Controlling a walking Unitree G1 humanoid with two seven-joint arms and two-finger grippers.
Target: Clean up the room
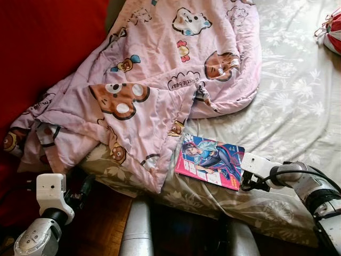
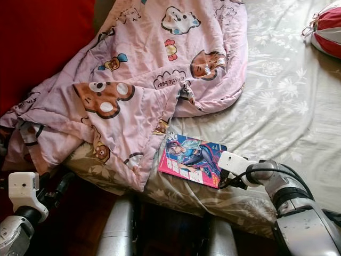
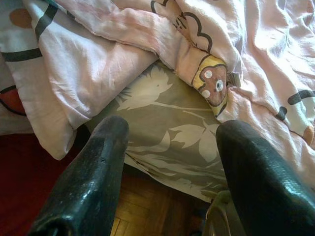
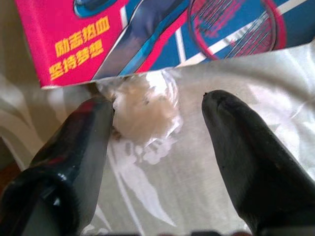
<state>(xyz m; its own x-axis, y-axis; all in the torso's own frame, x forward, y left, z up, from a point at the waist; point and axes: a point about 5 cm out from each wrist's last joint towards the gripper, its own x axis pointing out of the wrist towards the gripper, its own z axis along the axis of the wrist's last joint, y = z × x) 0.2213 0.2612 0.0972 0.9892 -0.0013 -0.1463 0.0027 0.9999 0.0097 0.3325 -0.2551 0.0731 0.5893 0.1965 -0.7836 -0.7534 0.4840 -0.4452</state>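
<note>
A comic book (image 1: 210, 161) with a pink and blue cover lies on the bed (image 1: 298, 106) near its front edge. My right gripper (image 4: 157, 105) is open, low against the book's right edge. Between its fingers (image 4: 74, 142) sits a small crumpled clear wrapper (image 4: 145, 110) on the sheet, touching one finger. A pink cartoon blanket (image 1: 160, 69) lies rumpled over the bed's left half and hangs over the edge. My left gripper (image 3: 170, 130) is open with nothing in it, down by the bed's left front corner, facing the hanging blanket (image 3: 98, 73).
A red and white striped object (image 1: 333, 29) rests at the bed's far right. A red surface (image 1: 42, 42) rises on the left. Wooden floor (image 1: 106, 224) shows below the bed edge, with my silver legs (image 1: 137, 229) against it.
</note>
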